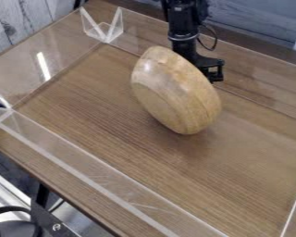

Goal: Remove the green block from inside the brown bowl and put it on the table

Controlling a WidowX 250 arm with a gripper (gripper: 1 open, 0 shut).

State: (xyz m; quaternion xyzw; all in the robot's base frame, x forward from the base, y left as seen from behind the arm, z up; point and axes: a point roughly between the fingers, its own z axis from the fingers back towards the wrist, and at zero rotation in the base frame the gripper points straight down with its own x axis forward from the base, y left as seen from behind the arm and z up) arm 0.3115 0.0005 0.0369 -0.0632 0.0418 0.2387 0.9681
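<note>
Bowl: round light-tan wooden bowl (176, 90) tipped up on its side, rounded outside facing the camera, mouth turned away.
Gripper: black gripper (198, 70) clenched behind the bowl's far rim, apparently pinching it.
Block: green block hidden, so its place cannot be told.
Handling: likely light, stiff, smooth; grip the bowl's rim.
Room: brown wood-grain counter (101, 120) open in front; clear acrylic walls (64, 171) bound it.
</note>
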